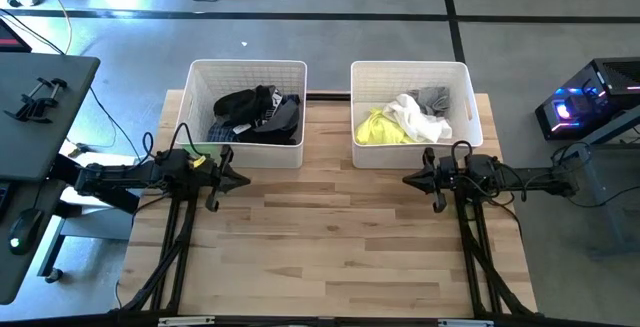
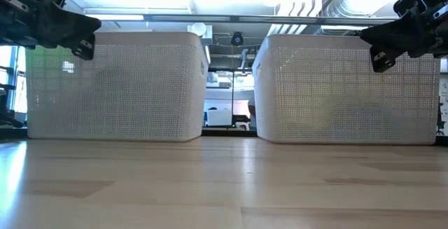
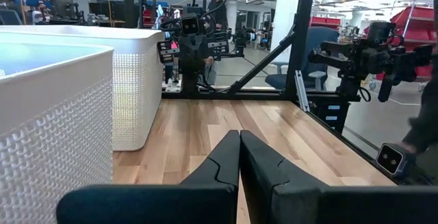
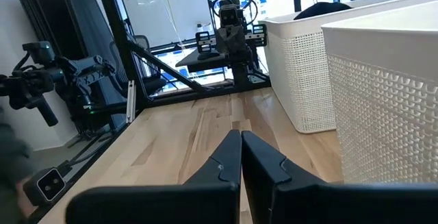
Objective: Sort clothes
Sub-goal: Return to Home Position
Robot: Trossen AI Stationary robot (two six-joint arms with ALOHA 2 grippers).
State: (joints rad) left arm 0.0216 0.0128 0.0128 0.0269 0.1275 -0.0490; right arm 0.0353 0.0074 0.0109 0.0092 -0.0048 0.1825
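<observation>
Wood table (image 1: pixel 340 247) is standing on grey floor (image 1: pixel 400 37), carrying two white bins along its far edge. Dark clothes (image 1: pixel 255 112) are lying in the left bin (image 1: pixel 198 79) and light clothes (image 1: pixel 400 122) in the right bin (image 1: pixel 466 85), beyond both grippers. Left gripper (image 1: pixel 243 179) and right gripper (image 1: pixel 407 179) are hovering over the table just before the bins, each clenched and empty.

White with fine mesh pattern: left bin (image 1: pixel 247 65), right bin (image 1: pixel 410 65). In left: black garments (image 1: pixel 255 112), bit of blue plaid (image 1: pixel 222 133). In right: neon yellow garment (image 1: pixel 378 129), white garment (image 1: pixel 415 117), grey garment (image 1: pixel 433 97). Pale striped wood on desk (image 1: pixel 330 237). Grey floor (image 1: pixel 330 37).
</observation>
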